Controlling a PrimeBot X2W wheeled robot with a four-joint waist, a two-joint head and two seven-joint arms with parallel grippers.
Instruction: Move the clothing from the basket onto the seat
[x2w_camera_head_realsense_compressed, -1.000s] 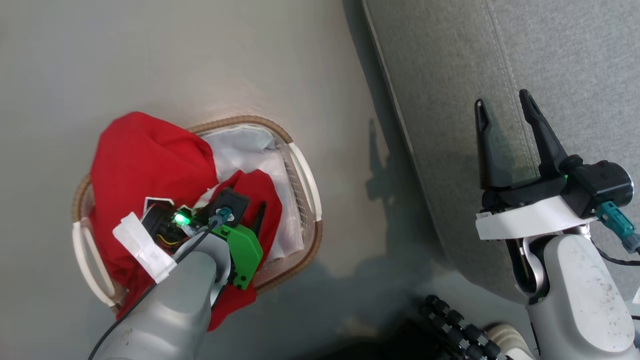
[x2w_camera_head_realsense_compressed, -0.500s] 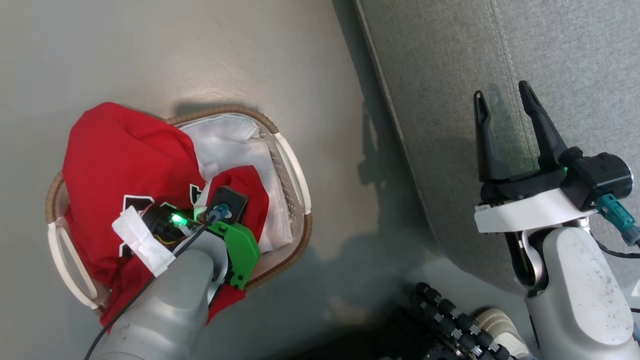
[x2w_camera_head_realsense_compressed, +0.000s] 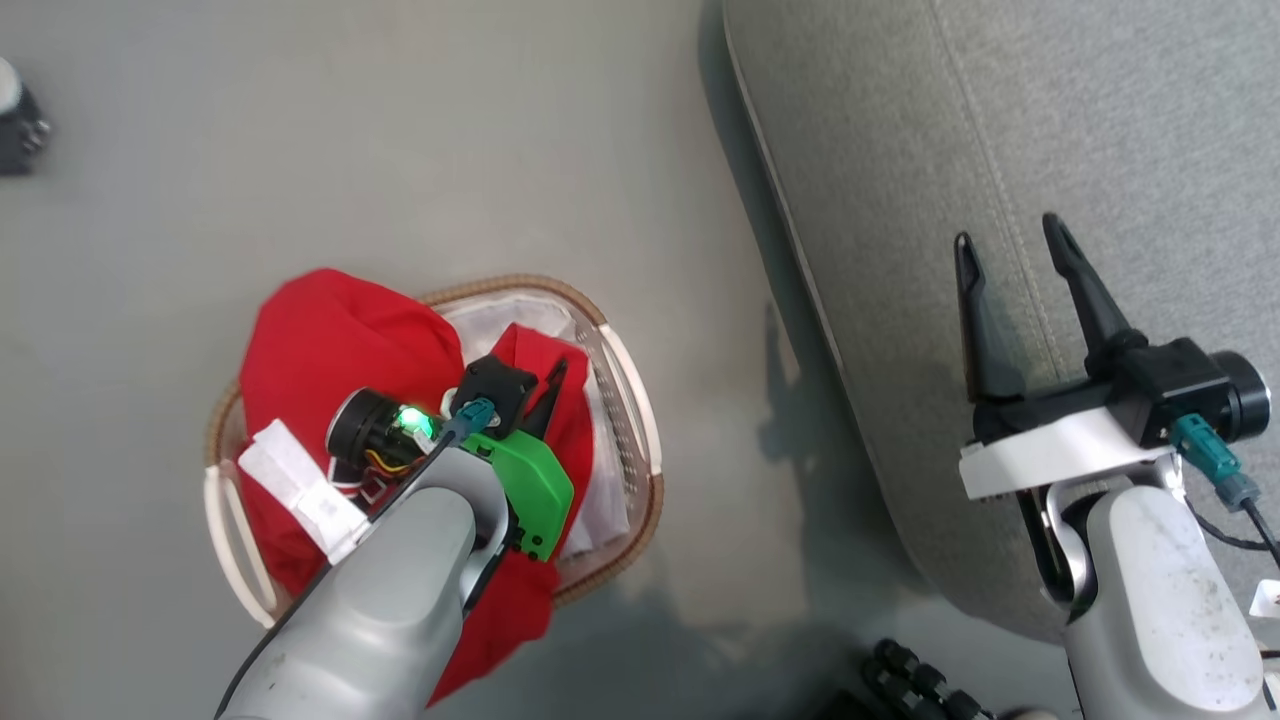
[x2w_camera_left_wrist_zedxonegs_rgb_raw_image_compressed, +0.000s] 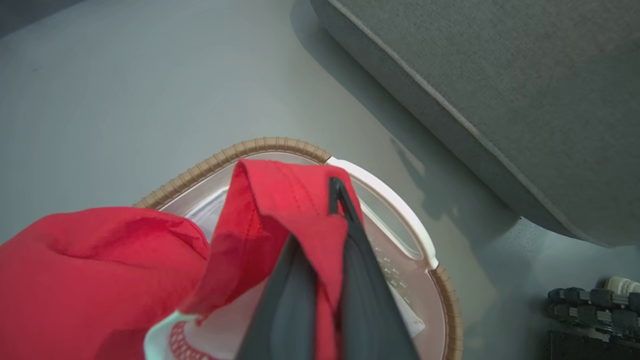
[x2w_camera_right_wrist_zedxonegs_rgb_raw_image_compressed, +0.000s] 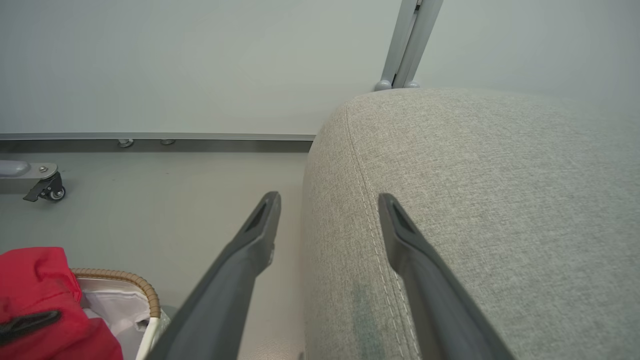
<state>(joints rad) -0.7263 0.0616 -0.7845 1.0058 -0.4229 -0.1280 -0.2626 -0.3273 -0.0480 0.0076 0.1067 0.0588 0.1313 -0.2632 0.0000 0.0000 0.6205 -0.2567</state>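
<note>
1. The left gripper (x2w_camera_head_realsense_compressed: 548, 385) is down in the basket (x2w_camera_head_realsense_compressed: 632, 395), which stands on the grey floor (x2w_camera_head_realsense_compressed: 400, 150) just beside the seat (x2w_camera_head_realsense_compressed: 1000, 120).
2. In the left wrist view the left gripper (x2w_camera_left_wrist_zedxonegs_rgb_raw_image_compressed: 320, 225) has its two dark fingers pressed together on a fold of the clothing (x2w_camera_left_wrist_zedxonegs_rgb_raw_image_compressed: 280, 200). The red fabric is pinched between them, wraps over the left finger and rises to a peak at the tips.
3. From that pinch the held cloth drops away toward the lower left of this view, ending in a pale trimmed edge at the picture's bottom.
4. The rest of the clothing (x2w_camera_head_realsense_compressed: 330, 340) lies to the left of the claw – a rounded red mound that fills that side of the basket and bulges over its brown rim (x2w_camera_left_wrist_zedxonegs_rgb_raw_image_compressed: 260, 146). More red hangs over the near rim below the forearm.
5. White liner shows on the basket's right side, between the claw and the white handle.
6. The right gripper (x2w_camera_head_realsense_compressed: 1008, 232) hangs over the seat's edge with its fingers spread wide and nothing between them – well apart from the clothing.
7. In the right wrist view the right gripper (x2w_camera_right_wrist_zedxonegs_rgb_raw_image_compressed: 328, 196) straddles the seat's (x2w_camera_right_wrist_zedxonegs_rgb_raw_image_compressed: 475, 175) stitched seam.
</note>
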